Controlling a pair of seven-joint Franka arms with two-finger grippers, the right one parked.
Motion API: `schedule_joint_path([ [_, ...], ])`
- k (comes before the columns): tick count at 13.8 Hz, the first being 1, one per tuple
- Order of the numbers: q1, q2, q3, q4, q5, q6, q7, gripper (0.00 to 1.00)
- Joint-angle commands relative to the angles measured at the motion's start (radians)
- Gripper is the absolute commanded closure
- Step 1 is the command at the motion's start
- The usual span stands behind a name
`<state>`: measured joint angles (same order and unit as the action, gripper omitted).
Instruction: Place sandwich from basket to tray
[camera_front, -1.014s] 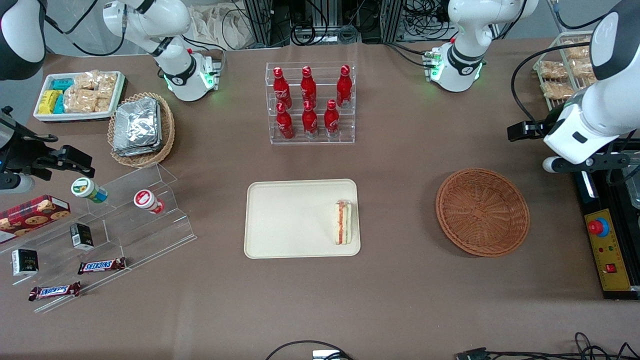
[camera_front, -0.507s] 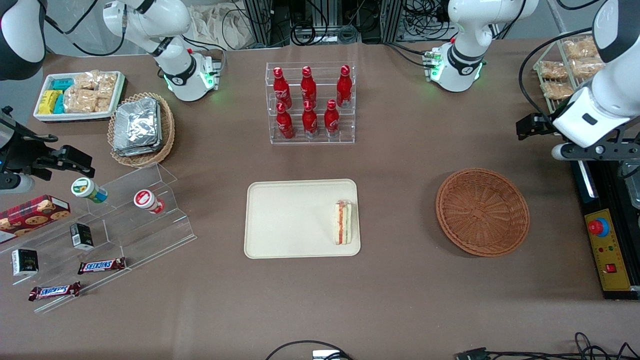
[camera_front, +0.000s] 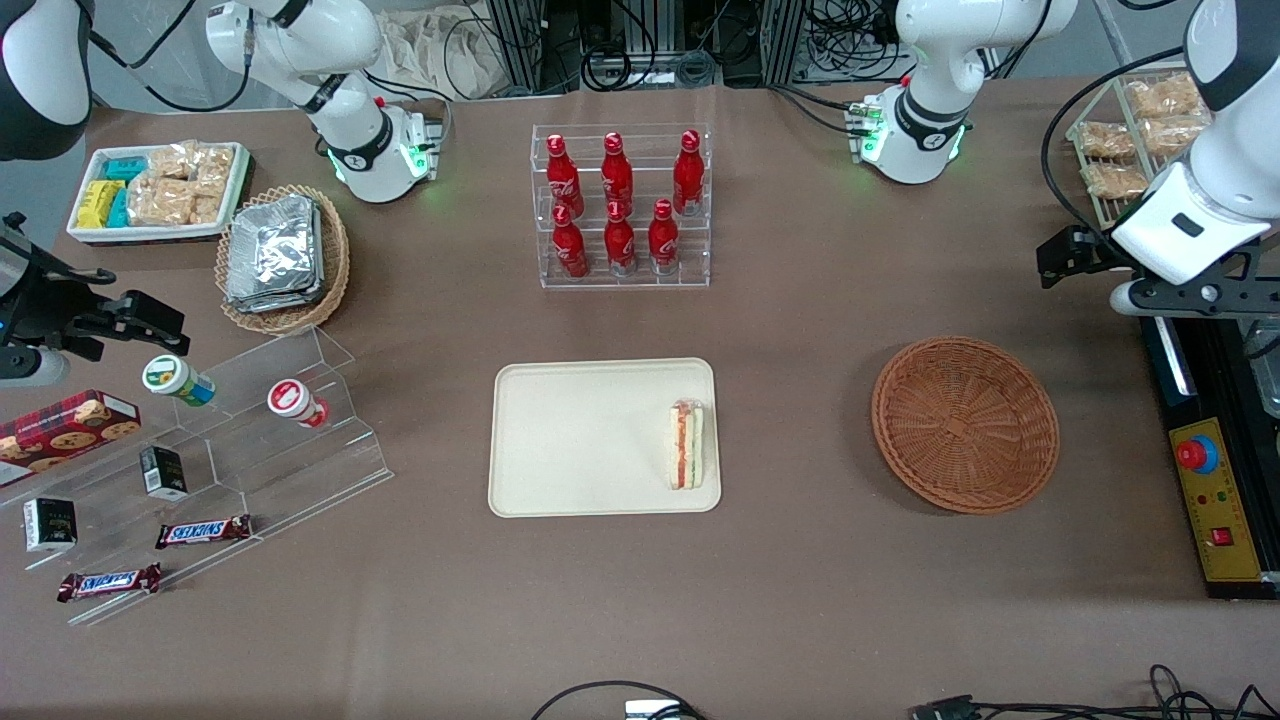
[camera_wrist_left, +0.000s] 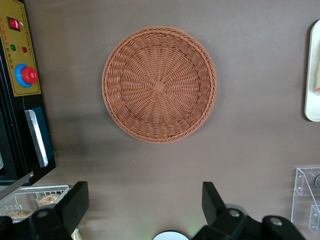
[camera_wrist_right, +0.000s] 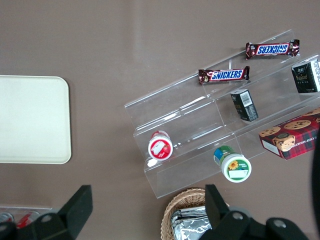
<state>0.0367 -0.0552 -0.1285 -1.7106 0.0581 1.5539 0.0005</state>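
Note:
The sandwich (camera_front: 685, 445) lies on the cream tray (camera_front: 590, 440), by the tray edge that faces the basket, with its filling edge up. The reddish-brown wicker basket (camera_front: 965, 425) holds nothing; it also shows in the left wrist view (camera_wrist_left: 159, 90), as does an edge of the tray (camera_wrist_left: 313, 75). My left gripper (camera_front: 1180, 292) hangs high over the working arm's end of the table, farther from the front camera than the basket. In the left wrist view the gripper (camera_wrist_left: 144, 202) is open wide and empty.
A rack of red bottles (camera_front: 620, 205) stands farther from the front camera than the tray. A wire rack of bagged snacks (camera_front: 1125, 140) and a control box with a red button (camera_front: 1210, 490) are near my gripper. Acrylic steps with snack items (camera_front: 210, 470) lie toward the parked arm's end.
My left gripper has shifted slightly toward the working arm's end. The sandwich, tray and basket have not moved.

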Motion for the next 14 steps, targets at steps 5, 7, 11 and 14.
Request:
schedule_joint_path([
  [5, -0.004, 0.006, 0.009, 0.000, 0.003, 0.000, 0.004, 0.00],
  [7, -0.004, 0.006, 0.009, -0.001, 0.002, 0.000, 0.003, 0.00],
  [11, -0.006, 0.006, 0.007, -0.001, 0.002, -0.001, -0.002, 0.00],
  [14, -0.006, 0.006, 0.007, -0.003, 0.002, -0.001, -0.004, 0.00],
])
